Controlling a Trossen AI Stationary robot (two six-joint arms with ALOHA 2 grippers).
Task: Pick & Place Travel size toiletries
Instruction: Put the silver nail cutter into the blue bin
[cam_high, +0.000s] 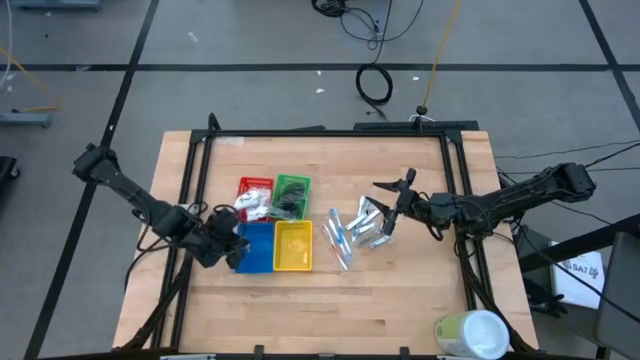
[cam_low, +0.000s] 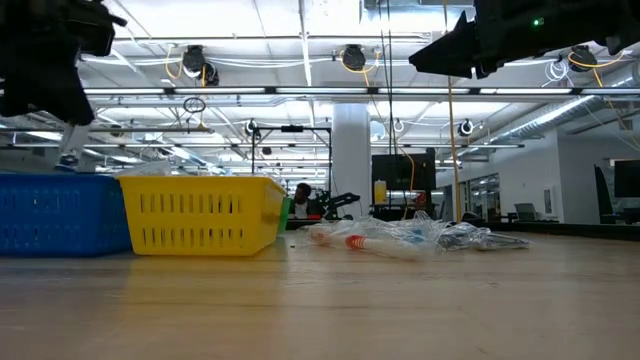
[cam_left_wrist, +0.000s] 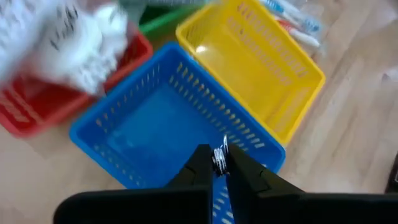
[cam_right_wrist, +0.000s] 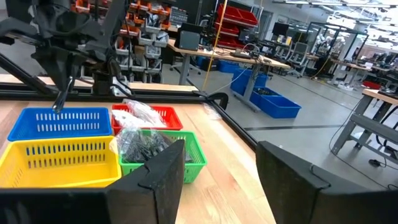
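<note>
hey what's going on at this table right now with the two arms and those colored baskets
The robot is sorting travel size toiletries into four small trays. The left pincer is shut on a small item in clear plastic wrap and hangs over the blue tray. The right pincer is open above the pile of tubes lying loose on the table, to the right of the yellow tray. The red tray and green tray already hold items.

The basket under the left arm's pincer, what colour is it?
Blue. The basket shows best in the left wrist view, right below the left pincer.
</note>
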